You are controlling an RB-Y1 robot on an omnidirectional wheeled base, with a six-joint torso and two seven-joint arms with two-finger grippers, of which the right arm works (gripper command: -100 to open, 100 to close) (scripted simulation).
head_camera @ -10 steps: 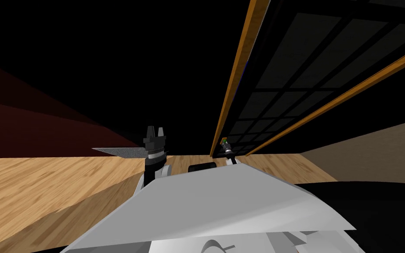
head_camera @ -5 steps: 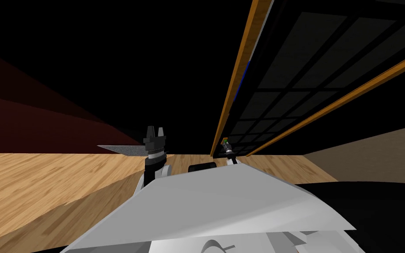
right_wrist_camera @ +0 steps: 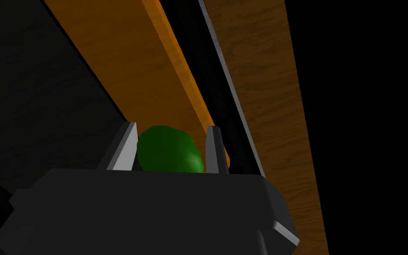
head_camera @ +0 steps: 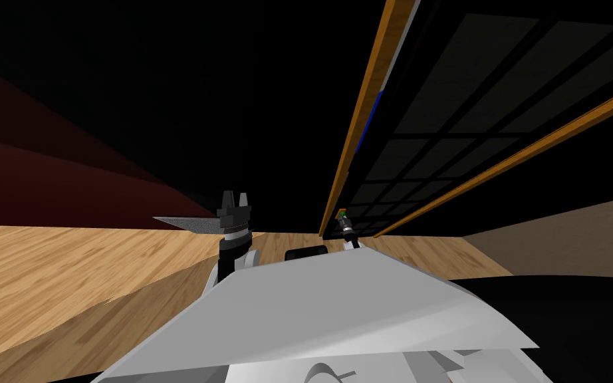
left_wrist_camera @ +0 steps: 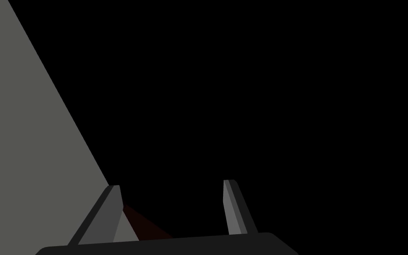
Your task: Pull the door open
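Already the right gripper (right_wrist_camera: pixel 171 133) pinched the green knob (right_wrist_camera: pixel 167 152) between its fingers, the orange-framed door (right_wrist_camera: pixel 123 62) just beyond them; grasp done, most of the pull seemingly left. Left gripper (left_wrist_camera: pixel 172 186) hung wide, empty

House interior: wood-plank floor (head_camera: pixel 59 279), dark red wall (head_camera: pixel 32 186), wood-framed paned door (head_camera: pixel 431 100).

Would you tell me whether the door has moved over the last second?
Yes, slightly: in the head view the grey-blue gap between the door and the orange post has widened.
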